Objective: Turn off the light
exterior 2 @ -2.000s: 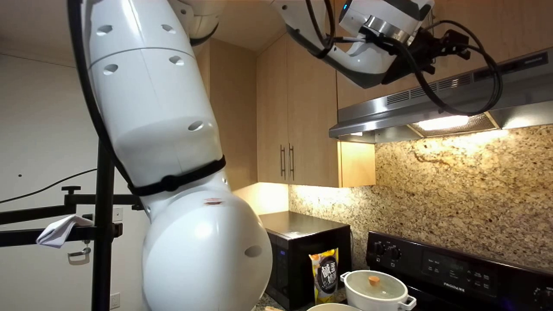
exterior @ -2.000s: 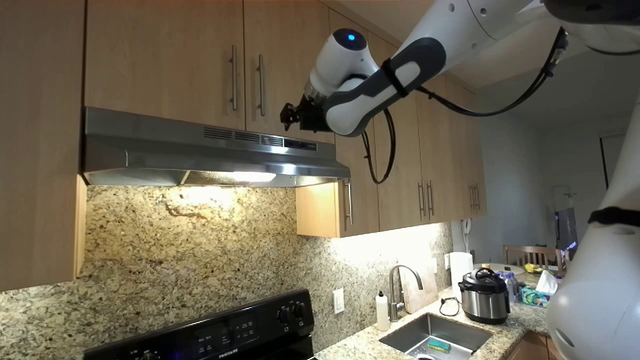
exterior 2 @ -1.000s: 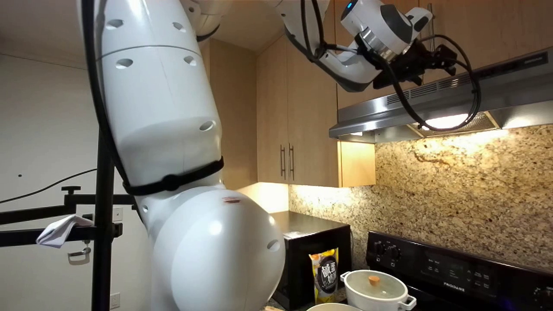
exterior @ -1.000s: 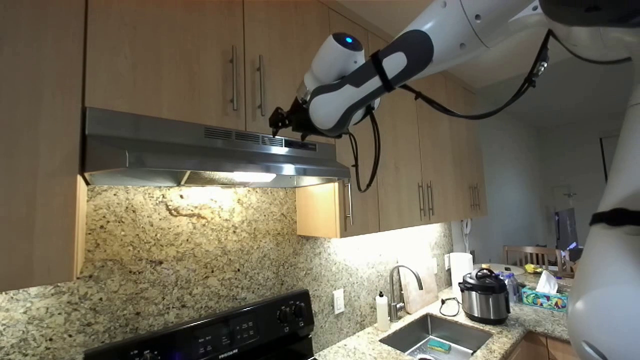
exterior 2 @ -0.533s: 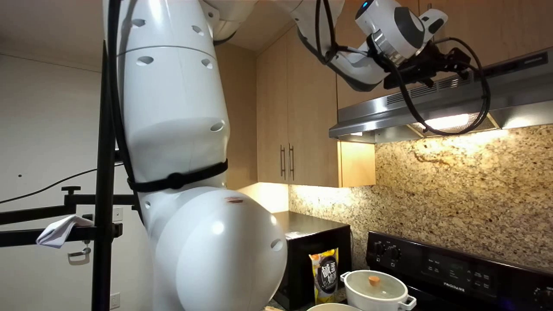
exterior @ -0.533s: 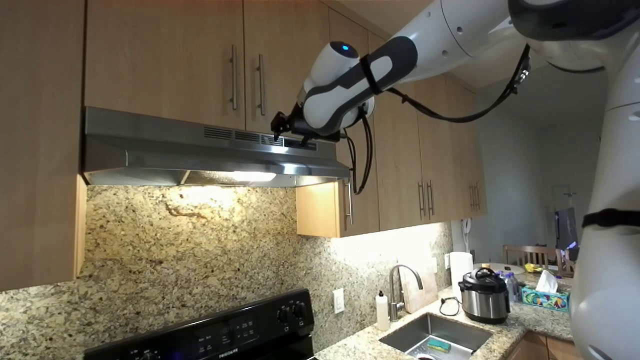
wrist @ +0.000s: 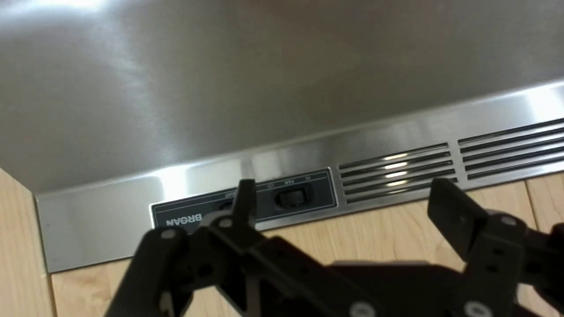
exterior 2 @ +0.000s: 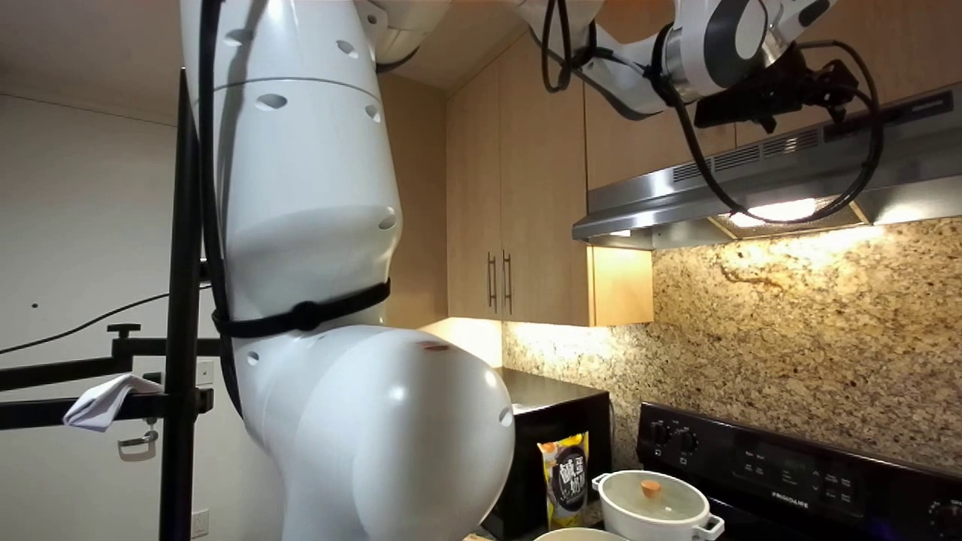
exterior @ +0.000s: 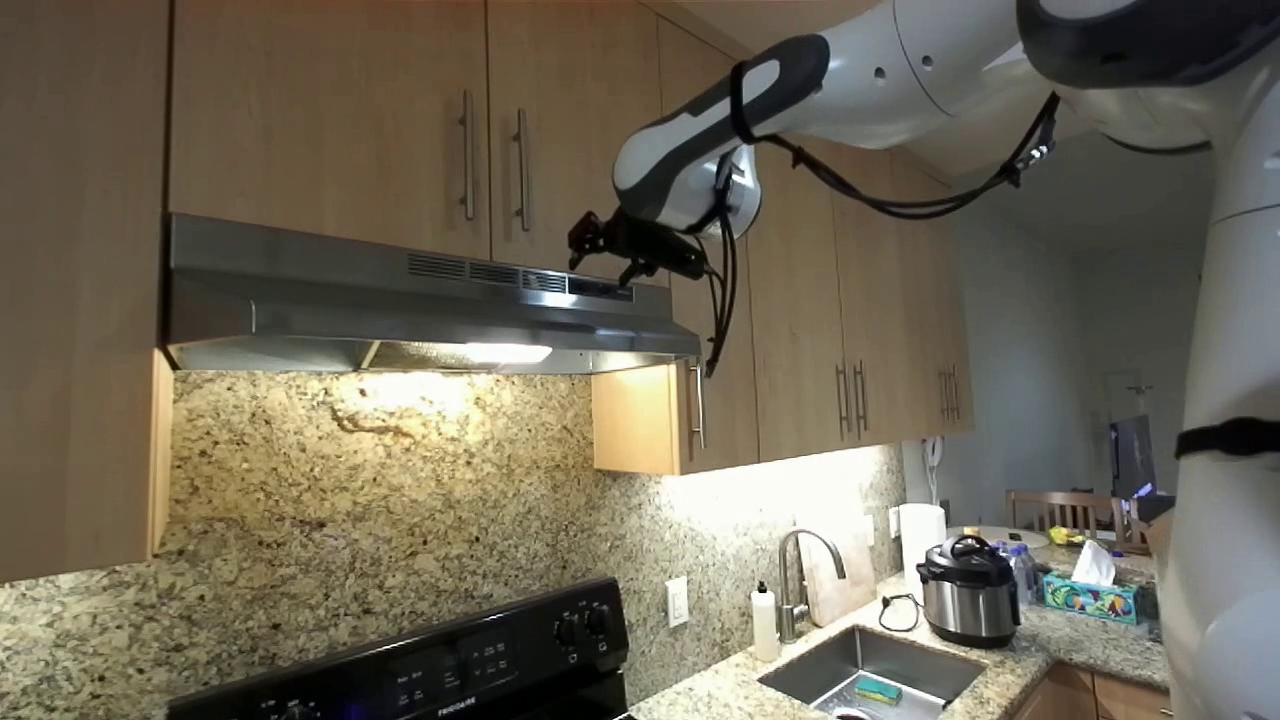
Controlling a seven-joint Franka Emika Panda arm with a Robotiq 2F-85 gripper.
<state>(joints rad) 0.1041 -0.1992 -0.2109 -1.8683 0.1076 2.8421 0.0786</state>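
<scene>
Beneath one range hood (exterior: 300,312), one light (exterior: 505,353) glowed. Toward two o'clock from it, in an exterior view, hung one gripper (exterior: 602,270) — its two fingers (wrist: 454,215) spread wide. One finger partly hid one black control panel (wrist: 268,201) in the wrist view; three vent grilles (exterior: 495,275) lay at the panel's nine o'clock in an exterior view.

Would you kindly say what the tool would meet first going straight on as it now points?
The tool would probably meet the range hood first, near its control panel or vent slots, though depth is unclear.
</scene>
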